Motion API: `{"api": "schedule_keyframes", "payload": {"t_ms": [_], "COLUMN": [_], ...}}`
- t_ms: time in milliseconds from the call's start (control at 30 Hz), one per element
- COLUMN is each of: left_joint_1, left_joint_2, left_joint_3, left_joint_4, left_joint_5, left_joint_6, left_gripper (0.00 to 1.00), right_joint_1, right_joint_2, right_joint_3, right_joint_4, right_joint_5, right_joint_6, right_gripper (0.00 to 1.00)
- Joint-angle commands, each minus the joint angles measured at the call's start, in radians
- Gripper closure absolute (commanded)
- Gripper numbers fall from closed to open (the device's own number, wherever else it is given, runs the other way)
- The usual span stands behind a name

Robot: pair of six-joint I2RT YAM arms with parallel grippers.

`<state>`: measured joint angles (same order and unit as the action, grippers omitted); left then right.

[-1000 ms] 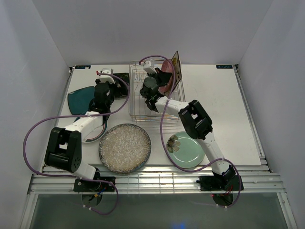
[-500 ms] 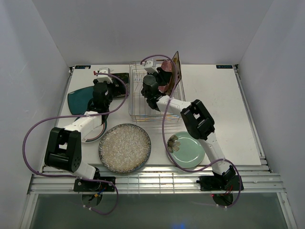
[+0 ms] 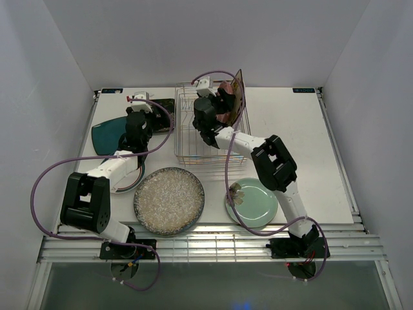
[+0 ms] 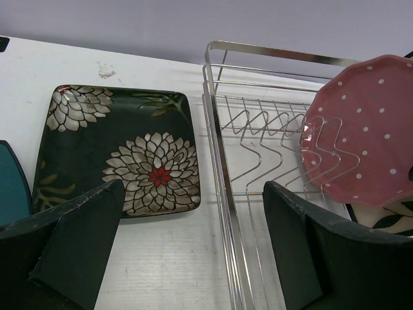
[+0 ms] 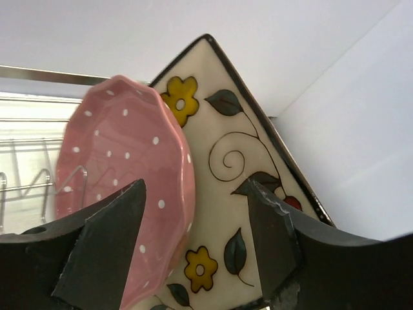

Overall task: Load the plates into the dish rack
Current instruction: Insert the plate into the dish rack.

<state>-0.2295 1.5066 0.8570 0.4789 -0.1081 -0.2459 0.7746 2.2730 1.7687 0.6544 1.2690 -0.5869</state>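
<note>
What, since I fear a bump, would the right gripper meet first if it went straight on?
Likely the rim of the pink dotted plate; the cream floral plate stands just behind it, though depth is unclear.

The left arm (image 3: 113, 169) and right arm (image 3: 292, 201) have white links and black joints. A purple cable (image 3: 33, 194) trails each. The tool fingers (image 4: 77, 245) are black.

It looks like a robotics lab booth: a white table (image 3: 310, 142) boxed in by bare white walls (image 3: 206, 39), left arm (image 3: 106, 171) and right arm (image 3: 274, 169) bolted by a metal rail (image 3: 206, 247) at the near edge, and a purple cable (image 3: 33, 197) looping loose.
</note>
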Motion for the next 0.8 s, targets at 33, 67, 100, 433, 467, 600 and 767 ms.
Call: {"api": "schedule_keyframes", "payload": {"t_ms": [33, 67, 100, 433, 467, 600, 767], "left_joint_1": [0.007, 0.007, 0.007, 0.007, 0.007, 0.007, 0.007], "left_joint_2": [-0.051, -0.054, -0.055, -0.072, -0.072, -0.075, -0.079], "left_joint_3": [-0.012, -0.015, -0.013, -0.019, -0.019, -0.022, -0.024], "left_joint_4": [0.013, 0.013, 0.013, 0.013, 0.013, 0.013, 0.013], "left_joint_5": [0.007, 0.010, 0.010, 0.021, 0.021, 0.021, 0.036], "left_joint_6": [-0.001, 0.000, 0.000, 0.005, 0.007, 0.008, 0.008], "left_gripper": [0.02, 0.02, 0.02, 0.02, 0.02, 0.02, 0.02], "right_joint_1": [0.005, 0.006, 0.008, 0.018, 0.018, 0.018, 0.018], "right_joint_2": [-0.154, -0.193, -0.213, -0.405, -0.414, -0.516, -0.639], "right_joint_3": [-0.024, -0.050, -0.069, -0.198, -0.209, -0.305, -0.411], "right_joint_4": [-0.140, -0.168, -0.177, -0.378, -0.395, -0.404, -0.465], "right_joint_5": [-0.075, -0.103, -0.118, -0.230, -0.240, -0.263, -0.292], "right_joint_6": [0.218, 0.260, 0.260, 0.456, 0.481, 0.530, 0.610], "right_gripper": [0.30, 0.29, 0.28, 0.04, 0.02, 0.10, 0.10]}}
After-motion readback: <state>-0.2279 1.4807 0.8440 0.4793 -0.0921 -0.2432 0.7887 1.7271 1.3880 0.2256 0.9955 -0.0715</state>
